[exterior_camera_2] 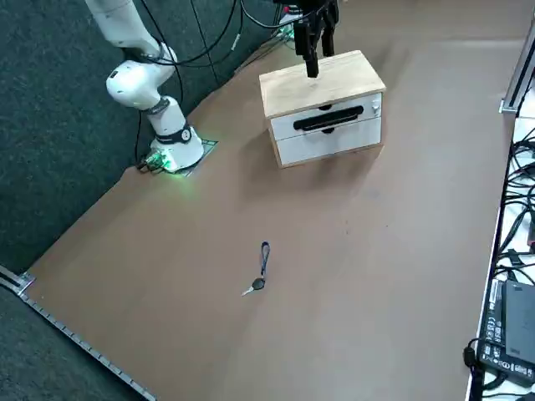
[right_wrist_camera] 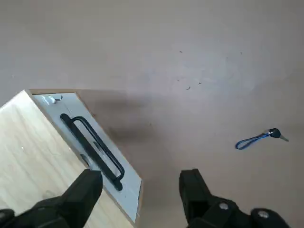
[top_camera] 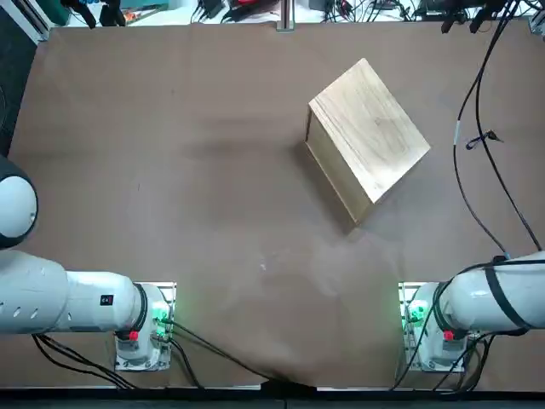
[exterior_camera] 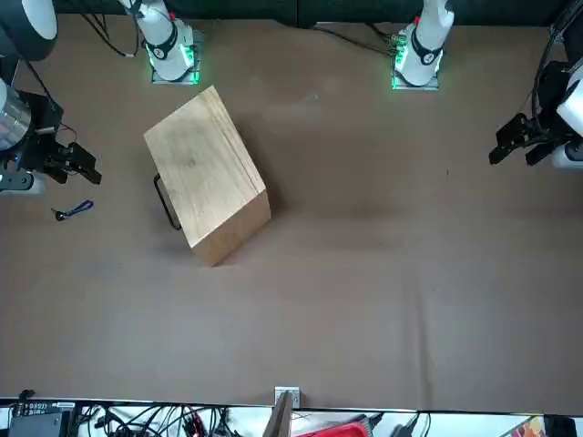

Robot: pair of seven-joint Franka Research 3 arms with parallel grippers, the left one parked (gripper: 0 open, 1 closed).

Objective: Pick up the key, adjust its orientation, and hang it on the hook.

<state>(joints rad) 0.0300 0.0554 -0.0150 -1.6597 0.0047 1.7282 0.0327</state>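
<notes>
Found the key (exterior_camera_2: 258,284) flat on the table (exterior_camera_2: 401,251), well apart from the wooden box (exterior_camera_2: 322,82), out from its drawer side, blade pointing away from the box and blue loop (exterior_camera_2: 265,257) toward it. Saw the right gripper (right_wrist_camera: 141,175) above the table off the box's drawer side, fingers spread, with nothing between them. Made out the small hook (right_wrist_camera: 58,99) on the box's white front, beside the black handle (right_wrist_camera: 90,151). Judged the approach to the key next in order. Feared a missed pinch from coming down too high over so thin a piece, or a scrape along the table from coming too low. Expected swivelling in the grasp after a hold on the soft loop alone. Foresaw, at the box, snagging on the handle from a careless path, and a drop from release short of the hook.
</notes>
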